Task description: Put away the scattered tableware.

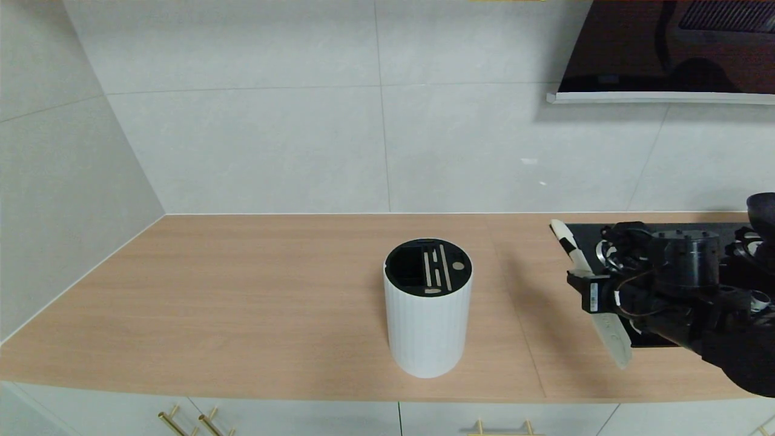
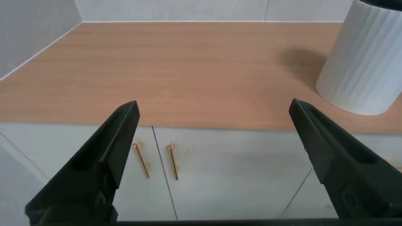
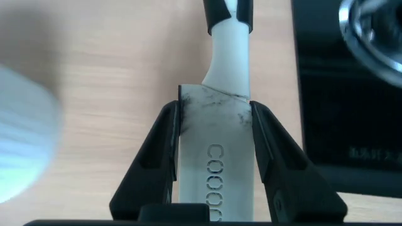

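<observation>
A white ribbed cylindrical holder (image 1: 428,309) with a black slotted top stands mid-counter; it also shows as the holder (image 2: 361,63) and as a white blur (image 3: 25,138). To its right, my right gripper (image 1: 596,295) is shut on a white knife (image 1: 613,339), held above the counter near the cooktop edge. The knife's black-banded handle points toward the wall and its blade toward the front edge. Up close, my right gripper (image 3: 215,113) clamps the knife (image 3: 217,144) at the blade base. My left gripper (image 2: 213,110) is open and holds nothing, in front of the counter's front edge.
A black cooktop (image 1: 590,233) lies at the counter's right end, with a metal ring (image 3: 370,31) on it. A dark range hood (image 1: 666,48) hangs above it. Tiled walls close the back and left. Gold cabinet handles (image 2: 141,160) sit below the wooden counter (image 1: 242,290).
</observation>
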Robot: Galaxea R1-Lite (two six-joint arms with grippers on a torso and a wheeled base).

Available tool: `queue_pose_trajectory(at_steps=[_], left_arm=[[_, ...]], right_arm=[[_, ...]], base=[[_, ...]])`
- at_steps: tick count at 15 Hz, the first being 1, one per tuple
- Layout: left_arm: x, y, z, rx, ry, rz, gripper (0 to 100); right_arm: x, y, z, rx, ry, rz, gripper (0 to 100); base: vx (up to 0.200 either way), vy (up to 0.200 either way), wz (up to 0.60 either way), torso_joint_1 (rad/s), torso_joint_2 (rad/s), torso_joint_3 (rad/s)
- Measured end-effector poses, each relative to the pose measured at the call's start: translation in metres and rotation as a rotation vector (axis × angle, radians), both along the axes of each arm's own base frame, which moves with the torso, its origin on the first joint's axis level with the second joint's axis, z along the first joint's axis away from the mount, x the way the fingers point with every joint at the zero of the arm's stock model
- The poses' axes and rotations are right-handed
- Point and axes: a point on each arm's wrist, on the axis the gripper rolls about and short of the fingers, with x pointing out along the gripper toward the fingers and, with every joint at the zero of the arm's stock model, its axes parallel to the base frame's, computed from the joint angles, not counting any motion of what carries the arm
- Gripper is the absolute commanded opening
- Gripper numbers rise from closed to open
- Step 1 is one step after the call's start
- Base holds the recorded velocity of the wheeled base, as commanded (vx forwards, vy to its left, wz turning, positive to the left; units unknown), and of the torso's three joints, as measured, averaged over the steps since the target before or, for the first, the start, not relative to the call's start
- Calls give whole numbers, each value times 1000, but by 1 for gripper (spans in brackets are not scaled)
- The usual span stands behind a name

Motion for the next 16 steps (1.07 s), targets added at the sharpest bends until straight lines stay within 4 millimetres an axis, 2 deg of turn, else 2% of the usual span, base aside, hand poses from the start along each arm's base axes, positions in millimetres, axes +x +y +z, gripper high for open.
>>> queue_pose_trajectory(at_steps=[2, 5, 8, 10, 12, 14, 16], left_arm=[[-6, -2, 17, 10, -10, -90, 100], [-4, -6, 54, 25, 32, -323, 100], [22, -9, 111, 13, 98, -480, 100], [60, -12, 145, -10, 166, -551, 100], [111, -20, 172, -60, 206, -618, 100], [162, -36, 186, -165, 202, -697, 100], [203, -63, 188, -352, 206, -802, 100]], right_arm=[[-7, 5, 25, 15, -60, 21, 0], [-14, 21, 65, 31, -105, 82, 0], [-27, 50, 102, 62, -168, 191, 0], [-35, 63, 118, 87, -215, 250, 0], [-44, 75, 128, 99, -228, 300, 0], [-58, 90, 132, 105, -221, 363, 0], [-71, 102, 134, 111, -222, 402, 0]], base=[[0, 0, 0, 0, 0, 0], [0, 0, 0, 0, 0, 0], [0, 0, 0, 0, 0, 0], [0, 0, 0, 0, 0, 0], [0, 0, 0, 0, 0, 0], [0, 0, 0, 0, 0, 0], [0, 0, 0, 0, 0, 0]])
